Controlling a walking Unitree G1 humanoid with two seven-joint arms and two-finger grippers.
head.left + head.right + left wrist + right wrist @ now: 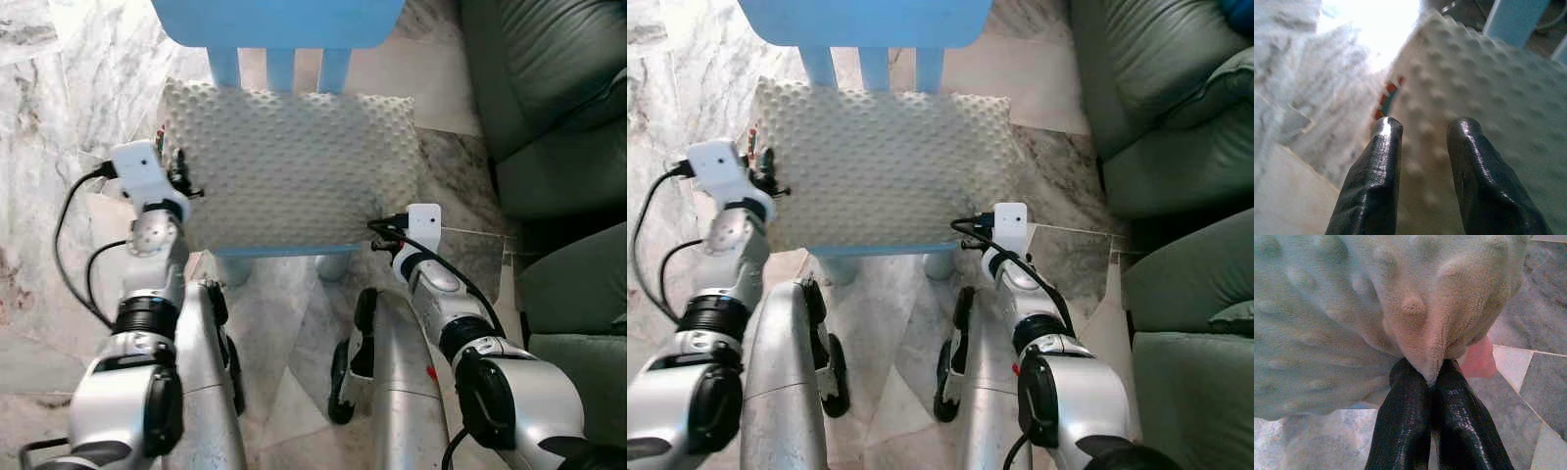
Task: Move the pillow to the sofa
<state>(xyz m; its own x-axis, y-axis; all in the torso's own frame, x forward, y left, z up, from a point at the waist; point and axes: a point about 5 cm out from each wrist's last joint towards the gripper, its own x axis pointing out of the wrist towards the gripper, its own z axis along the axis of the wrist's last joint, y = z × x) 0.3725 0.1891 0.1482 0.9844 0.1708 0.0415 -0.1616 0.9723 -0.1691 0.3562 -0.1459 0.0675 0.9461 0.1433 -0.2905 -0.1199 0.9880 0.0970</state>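
Nearest, robot's two silver arms are reaching fwd over its legs, above the marble floor [59,117]. The right gripper [1433,374] is pinching a fold at the near right corner of the pillow [294,162], fingers closed tight on the fabric. The left gripper [1422,132] is sitting at the pillow's left edge w/ fingers narrowly parted, pads hovering just above the bumpy surface, not clamping it. The cream, dotted pillow is lying flat on the seat of a light blue chair [279,24], covering nearly all of it; chair back is rising at the far side. To the right, the dark green sofa [558,108] is standing apart from the chair.
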